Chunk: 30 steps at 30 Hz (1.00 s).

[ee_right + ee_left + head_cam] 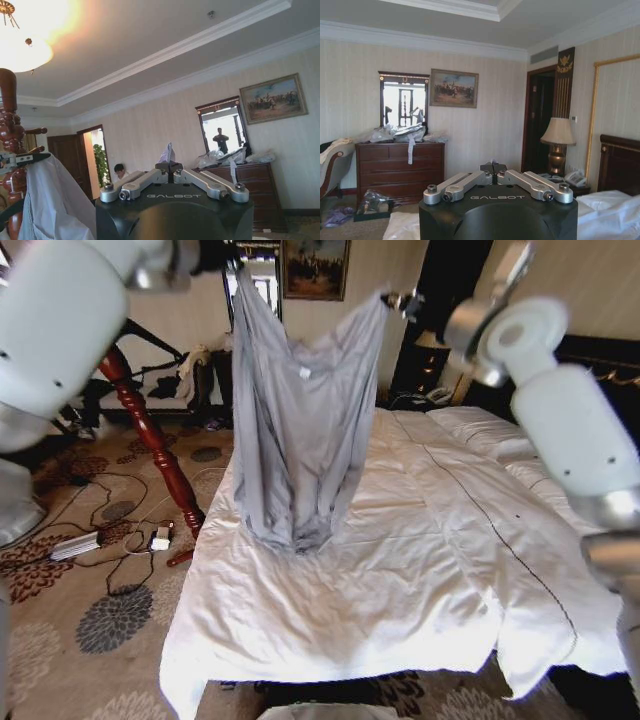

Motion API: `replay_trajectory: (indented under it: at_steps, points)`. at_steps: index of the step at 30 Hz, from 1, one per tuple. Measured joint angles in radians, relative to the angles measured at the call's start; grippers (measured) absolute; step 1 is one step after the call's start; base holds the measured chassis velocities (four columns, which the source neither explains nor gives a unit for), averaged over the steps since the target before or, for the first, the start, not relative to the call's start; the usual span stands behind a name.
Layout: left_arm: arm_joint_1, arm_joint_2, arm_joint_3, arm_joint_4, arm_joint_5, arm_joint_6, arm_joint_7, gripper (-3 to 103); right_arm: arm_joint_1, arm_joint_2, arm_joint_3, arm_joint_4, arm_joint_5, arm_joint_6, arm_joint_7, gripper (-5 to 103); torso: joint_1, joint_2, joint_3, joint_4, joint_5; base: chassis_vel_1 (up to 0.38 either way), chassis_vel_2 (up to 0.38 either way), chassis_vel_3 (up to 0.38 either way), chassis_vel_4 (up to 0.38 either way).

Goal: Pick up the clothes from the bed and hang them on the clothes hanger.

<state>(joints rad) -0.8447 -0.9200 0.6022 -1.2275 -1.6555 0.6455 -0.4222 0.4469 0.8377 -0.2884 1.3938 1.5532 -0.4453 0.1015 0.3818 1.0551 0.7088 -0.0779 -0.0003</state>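
Grey-lavender clothes (300, 430): lifted, hem trailing on bed (420, 570), each shoulder pinched by closed fingers of left gripper (237, 262) and right gripper (392, 300). Pickup mostly done; hanging remains.

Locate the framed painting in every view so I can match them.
Head view: framed painting at top centre, behind the jacket that the left gripper and right gripper hold up.
Left wrist view: on the far wall above the dresser.
Right wrist view: same wall, above the dresser.
Shared landmark: the mirror beside it.
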Motion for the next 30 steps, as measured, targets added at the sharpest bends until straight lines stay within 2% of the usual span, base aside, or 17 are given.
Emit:
replay_trajectory:
  at_steps: [1,4,5,7,8,11,12,14,16,17,21,22,25,26,27,28,30]
  points:
    - [0.0,0.0,0.0,0.0,0.0,0.0,0.0,0,0.0,0.0,0.0,0.0,0.0,0.0,0.0,0,0.0,0.0,0.0,0.0,0.0,0.0,0.0,0.0,0.0]
    - [0.057,0.121,-0.023,-0.183,-0.03,0.009,-0.042,0,-0.076,-0.056,0.027,0.102,0.041,-0.001,0.029,0,0.0,0.0,0.0,0.0002,0.0003,0.0,0.0,0.0,0.0]
    - [0.057,0.121,-0.023,-0.183,-0.03,0.009,-0.042,0,-0.076,-0.056,0.027,0.102,0.041,-0.001,0.029,0,0.0,0.0,0.0,0.0002,0.0003,0.0,0.0,0.0,0.0]
    - [0.09,0.206,-0.051,-0.307,-0.068,0.016,-0.075,0,-0.146,-0.107,0.087,0.218,0.085,-0.008,0.059,0,0.0,0.0,0.0,-0.0002,-0.0002,0.0,0.0,0.0,0.0]
    - [0.092,0.213,-0.053,-0.317,-0.072,0.016,-0.078,0,-0.153,-0.112,0.093,0.23,0.089,-0.009,0.062,0,0.0,0.0,0.0,-0.0002,-0.0002,0.0,0.0,0.0,0.0]
    - [0.125,0.336,-0.098,-0.513,-0.148,0.029,-0.119,0,-0.291,-0.218,0.236,0.432,0.189,-0.03,0.115,0,0.0,0.0,0.0,0.0001,-0.0003,0.0,0.0,0.0,0.0]
    - [0.125,0.336,-0.098,-0.513,-0.148,0.029,-0.119,0,-0.291,-0.218,0.236,0.432,0.189,-0.03,0.115,0,0.0,0.0,0.0,0.0001,-0.0003,0.0,0.0,0.0,0.0]
    - [0.14,0.401,-0.125,-0.609,-0.179,0.035,-0.131,0,-0.384,-0.281,0.327,0.524,0.235,-0.045,0.142,0,0.0,0.0,0.0,-0.0006,0.0006,0.0,0.0,0.0,0.0]
    - [0.187,0.504,-0.208,-0.731,-0.234,0.044,-0.153,0,-0.492,-0.384,0.429,0.685,0.297,-0.04,0.167,0,0.0,0.0,0.0,-0.0011,0.0014,0.0,0.0,0.0,0.0]
    - [0.187,0.504,-0.208,-0.731,-0.234,0.044,-0.153,0,-0.492,-0.384,0.429,0.685,0.297,-0.04,0.167,0,0.0,0.0,0.0,-0.0011,0.0014,0.0,0.0,0.0,0.0]
    - [0.272,0.629,-0.408,-0.867,-0.34,0.052,-0.182,0,-0.583,-0.494,0.582,0.856,0.402,-0.033,0.21,0,-0.001,0.0,-0.001,0.0008,-0.0008,0.0,0.0,0.0,0.0]
    - [0.272,0.629,-0.408,-0.867,-0.34,0.052,-0.182,0,-0.583,-0.494,0.582,0.856,0.402,-0.033,0.21,0,-0.001,0.0,-0.001,0.0008,-0.0008,0.0,0.0,0.0,0.0]
    - [0.353,0.723,-0.579,-0.93,-0.406,0.06,-0.185,0,-0.608,-0.556,0.699,0.916,0.522,-0.049,0.26,0,-0.001,0.0,0.0,-0.0003,0.0007,0.0,0.0,0.0,0.0]
    - [0.359,0.734,-0.592,-0.934,-0.411,0.06,-0.182,0,-0.61,-0.565,0.714,0.921,0.542,-0.052,0.266,0,0.0,0.0,0.0,-0.0004,0.0007,0.0,0.0,0.0,0.0]
    - [0.399,0.799,-0.662,-0.947,-0.441,0.06,-0.165,0,-0.615,-0.602,0.776,0.935,0.617,-0.061,0.286,0,0.0,0.0,0.0,-0.0004,0.0003,0.0,0.0,0.0,0.0]
    - [0.399,0.799,-0.662,-0.947,-0.441,0.06,-0.165,0,-0.615,-0.602,0.776,0.935,0.617,-0.061,0.286,0,0.0,0.0,0.0,-0.0004,0.0003,0.0,0.0,0.0,0.0]
    - [0.423,0.876,-0.711,-0.954,-0.464,0.056,-0.135,0,-0.627,-0.637,0.844,0.943,0.685,-0.071,0.304,0,0.0,0.0,0.0,0.0002,-0.0003,0.0,0.0,0.0,0.0]
